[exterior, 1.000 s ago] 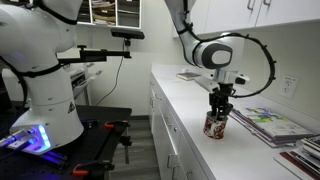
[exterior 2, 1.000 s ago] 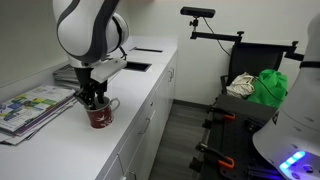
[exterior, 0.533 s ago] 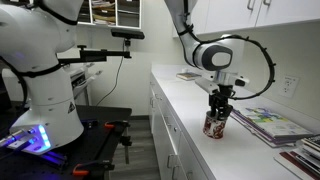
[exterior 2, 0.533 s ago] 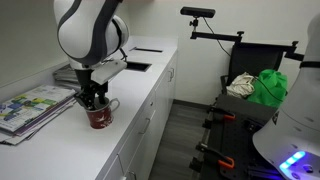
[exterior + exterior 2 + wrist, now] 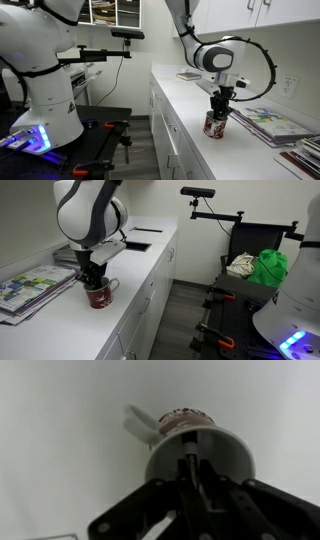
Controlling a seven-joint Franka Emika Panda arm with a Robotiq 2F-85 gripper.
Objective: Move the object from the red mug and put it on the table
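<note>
The red mug [image 5: 214,125] with white markings stands on the long white table [image 5: 190,100]; it also shows in the other exterior view [image 5: 99,296] and in the wrist view [image 5: 196,442]. My gripper [image 5: 220,107] hangs right over the mug's mouth in both exterior views [image 5: 91,281]. In the wrist view the fingers [image 5: 193,472] are shut on the slim black object [image 5: 190,468], which stands upright between them above the mug's white inside. The object's upper end is hidden by the fingers.
Stacked magazines [image 5: 268,122] lie on the table beside the mug, and also show in the other exterior view [image 5: 32,283]. A flat item [image 5: 188,75] lies farther along the counter. A black stand with a white robot base [image 5: 45,90] is on the floor side.
The gripper has moved down slightly above the mug and closed on the black object; the mug has not moved.
</note>
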